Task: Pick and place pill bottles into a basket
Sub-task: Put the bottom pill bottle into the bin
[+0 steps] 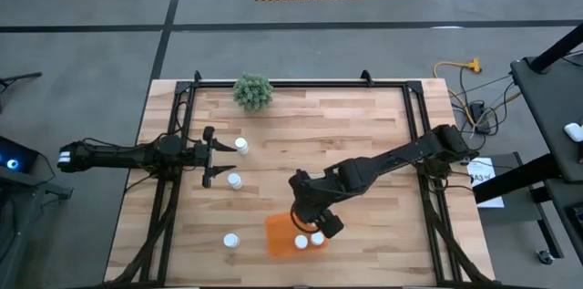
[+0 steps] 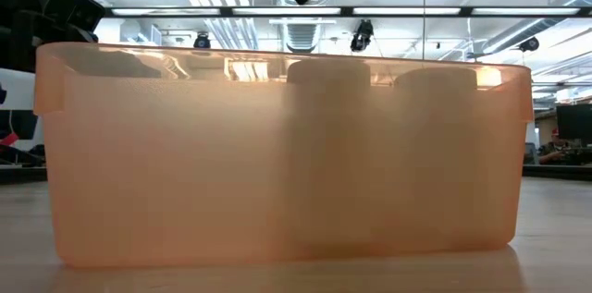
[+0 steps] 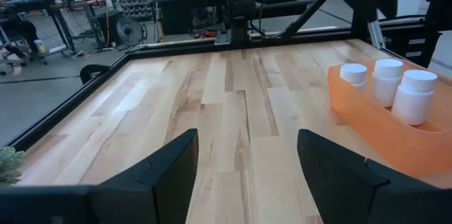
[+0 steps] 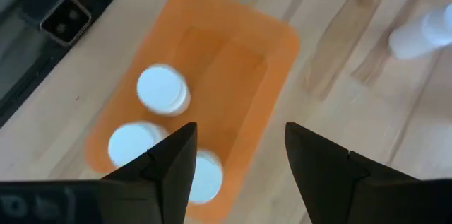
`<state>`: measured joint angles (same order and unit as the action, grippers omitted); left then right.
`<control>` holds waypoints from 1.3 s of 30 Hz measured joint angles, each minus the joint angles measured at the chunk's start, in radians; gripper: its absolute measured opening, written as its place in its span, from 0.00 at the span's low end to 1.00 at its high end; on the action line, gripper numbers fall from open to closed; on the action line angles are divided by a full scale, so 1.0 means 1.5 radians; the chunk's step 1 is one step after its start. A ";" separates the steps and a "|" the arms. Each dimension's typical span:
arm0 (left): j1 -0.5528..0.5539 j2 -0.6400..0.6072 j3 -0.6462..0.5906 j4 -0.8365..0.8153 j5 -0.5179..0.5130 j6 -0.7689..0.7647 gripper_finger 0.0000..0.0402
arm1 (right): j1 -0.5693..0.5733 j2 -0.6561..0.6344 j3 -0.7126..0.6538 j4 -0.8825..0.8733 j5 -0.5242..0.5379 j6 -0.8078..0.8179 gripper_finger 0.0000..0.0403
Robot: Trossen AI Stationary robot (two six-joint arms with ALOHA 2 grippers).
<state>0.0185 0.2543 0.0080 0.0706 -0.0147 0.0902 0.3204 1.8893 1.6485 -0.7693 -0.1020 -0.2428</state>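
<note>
Right gripper (image 4: 236,167) hangs directly over the basket (image 4: 233,61), fingers apart and nothing between them, three pill bottles (image 4: 162,90) standing capped in the end beneath it. Out past the basket's far rim, a loose bottle (image 1: 230,241) waits on the desk (image 1: 364,134). These look light, stiff and smooth-sided (likely slippery), so I'd take one across the body just under the cap. Over on the other side, the left gripper (image 1: 211,155) sits spread and empty with two more bottles (image 1: 235,180) just beyond its fingertips, one off each tip. Plenty of bare wood between the two arms; the plant (image 1: 253,91) sits well away near the far edge, and the basket's thin walls are the only thing to clip.
</note>
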 joint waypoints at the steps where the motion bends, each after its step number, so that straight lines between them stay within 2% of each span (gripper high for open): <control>1: 0.000 0.000 0.000 0.000 0.000 0.000 0.56 | -0.002 0.000 0.000 0.009 0.000 -0.004 0.51; 14: 0.001 0.000 0.000 0.000 0.000 0.000 0.56 | -0.016 0.000 0.000 0.013 0.000 -0.030 0.51; 20: 0.001 0.000 0.000 0.000 0.000 0.000 0.56 | -0.021 -0.003 0.000 -0.029 -0.001 0.042 0.51; 27: 0.001 0.000 0.000 0.000 0.000 0.000 0.56 | -0.020 -0.028 -0.011 -0.028 -0.005 0.035 0.51; 33: 0.001 0.000 0.000 0.000 0.000 0.000 0.56 | -0.021 -0.113 -0.085 0.030 -0.007 0.037 0.51; 39: 0.001 0.000 0.000 0.000 0.000 0.000 0.56 | -0.026 -0.269 -0.258 0.186 -0.001 0.041 0.51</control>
<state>0.0193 0.2539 0.0079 0.0708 -0.0147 0.0902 0.2819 1.4856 1.2621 -0.4905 -0.1028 -0.1818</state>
